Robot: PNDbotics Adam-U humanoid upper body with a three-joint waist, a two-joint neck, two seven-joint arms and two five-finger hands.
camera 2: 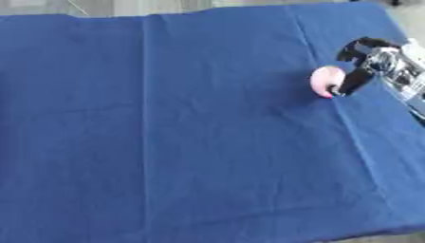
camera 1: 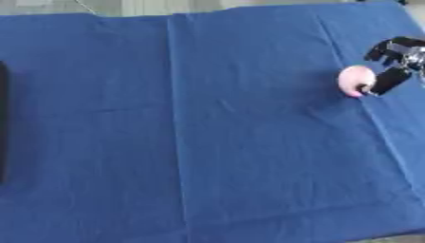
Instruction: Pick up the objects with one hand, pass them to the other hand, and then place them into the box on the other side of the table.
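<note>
A small rounded pink object lies on the blue cloth near the table's right edge. My right hand comes in from the right, just beside and above it. One dark finger touches the object's right side, while another arches above and to the right without closing round it. The object rests on the cloth, not lifted. A dark box shows as a black strip at the far left edge in the left eye view. My left hand appears in neither view.
The blue cloth covers the whole table, with fold creases running front to back. Bare floor shows beyond the far edge and at the lower right corner.
</note>
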